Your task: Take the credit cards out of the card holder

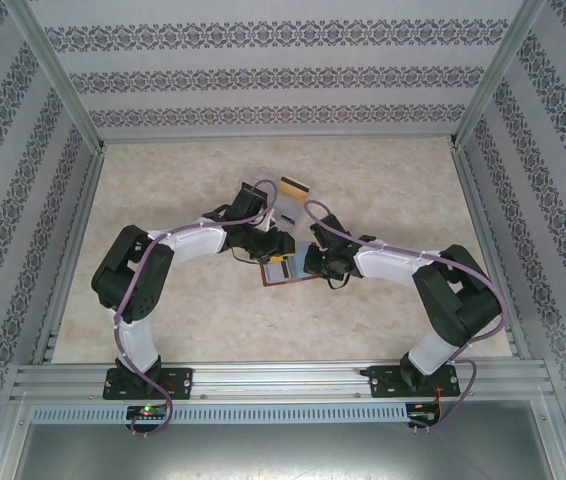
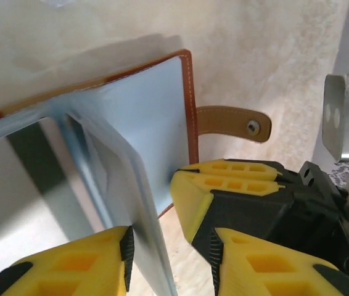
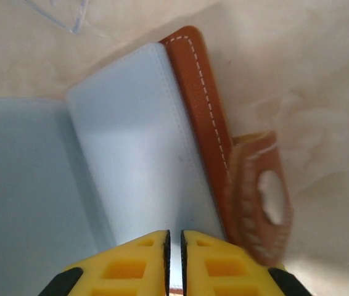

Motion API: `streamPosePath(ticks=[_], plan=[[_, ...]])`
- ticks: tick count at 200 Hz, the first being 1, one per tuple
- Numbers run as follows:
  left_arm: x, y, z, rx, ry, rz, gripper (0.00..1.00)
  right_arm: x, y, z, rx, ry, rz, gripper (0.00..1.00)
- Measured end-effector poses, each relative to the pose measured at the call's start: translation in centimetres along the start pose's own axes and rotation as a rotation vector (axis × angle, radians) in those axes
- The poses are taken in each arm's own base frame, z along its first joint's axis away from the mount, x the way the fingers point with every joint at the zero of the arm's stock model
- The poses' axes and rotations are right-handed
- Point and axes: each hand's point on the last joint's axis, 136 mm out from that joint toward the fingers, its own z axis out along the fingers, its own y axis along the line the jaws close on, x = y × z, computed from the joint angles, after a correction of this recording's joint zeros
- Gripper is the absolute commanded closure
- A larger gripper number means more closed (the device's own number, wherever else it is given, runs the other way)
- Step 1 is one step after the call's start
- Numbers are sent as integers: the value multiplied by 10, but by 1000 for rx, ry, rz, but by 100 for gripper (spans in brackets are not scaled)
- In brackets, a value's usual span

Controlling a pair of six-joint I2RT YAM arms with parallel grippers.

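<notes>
Here, early stage: my right gripper (image 3: pixel 174 239) pinches the open brown leather card holder (image 3: pixel 139 142); my left gripper (image 2: pixel 169 248), half open, straddles a pale inner panel (image 2: pixel 122 179); the yellow-orange plastic card (image 1: pixel 281 268) is already out.

A robot lab booth: aluminium frame (image 1: pixel 283 378), patterned walls (image 1: pixel 283 75), marble-look tabletop (image 1: pixel 383 180)
</notes>
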Motion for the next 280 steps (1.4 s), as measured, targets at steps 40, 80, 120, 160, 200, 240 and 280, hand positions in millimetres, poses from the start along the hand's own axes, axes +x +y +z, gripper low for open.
streamPosePath(ticks=[40,80,120,160,200,240,280], plan=[[-3,-4,11,14,17,3,60,-4,0,-17,-31,-38,6,77],[-4,-9,13,20,19,12,59,-8,-1,-30,-40,-75,-2,77],[-7,-7,11,3,14,0,62,-14,-2,-41,-28,-125,-25,76],[-11,13,9,-74,-18,-35,67,-10,-1,-28,15,-82,-54,77],[-8,33,2,-137,-21,-81,66,-13,3,-12,44,-51,-56,78],[-7,31,0,-136,-22,-82,66,-14,3,0,63,-28,-54,77],[-7,31,0,-135,-21,-82,67,-10,0,10,71,5,-51,77]])
